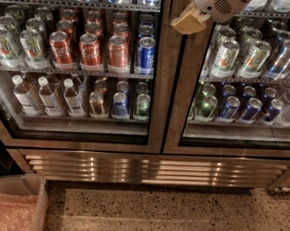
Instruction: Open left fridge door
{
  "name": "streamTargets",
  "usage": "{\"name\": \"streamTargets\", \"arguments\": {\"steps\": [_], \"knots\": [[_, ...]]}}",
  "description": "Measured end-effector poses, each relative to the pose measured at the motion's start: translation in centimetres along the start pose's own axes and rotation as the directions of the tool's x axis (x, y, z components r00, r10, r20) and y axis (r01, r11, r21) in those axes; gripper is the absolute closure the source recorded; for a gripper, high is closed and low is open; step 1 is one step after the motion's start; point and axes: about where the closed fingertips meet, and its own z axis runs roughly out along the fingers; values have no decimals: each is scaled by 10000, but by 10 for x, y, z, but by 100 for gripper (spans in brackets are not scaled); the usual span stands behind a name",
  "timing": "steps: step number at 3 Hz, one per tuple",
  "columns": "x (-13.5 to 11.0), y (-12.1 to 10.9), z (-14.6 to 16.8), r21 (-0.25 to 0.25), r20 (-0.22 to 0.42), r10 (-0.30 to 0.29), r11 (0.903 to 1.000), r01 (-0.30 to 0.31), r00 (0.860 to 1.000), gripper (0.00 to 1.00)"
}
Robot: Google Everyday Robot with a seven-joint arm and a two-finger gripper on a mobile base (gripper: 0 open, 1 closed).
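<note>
Jaws top-right of left fridge door (83,67)

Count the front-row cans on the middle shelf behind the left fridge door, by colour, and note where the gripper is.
Silver-green cans: 2
Red cans: 3
Blue can: 1
Total: 6
The gripper hangs at the top of the view, in front of the steel frame between the two doors. The left fridge door looks shut.

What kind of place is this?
Likely a break room or shop drinks corner: glass left door and right door of a steel fridge, rows of cans and bottles, speckled floor. The gripper hangs at top, where the doors meet.
</note>
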Motion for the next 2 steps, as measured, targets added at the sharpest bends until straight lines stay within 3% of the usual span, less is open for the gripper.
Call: {"name": "streamTargets", "arguments": {"steps": [2], "knots": [[0,0,0,-66,-35,-43,10000,43,10000,100]]}}
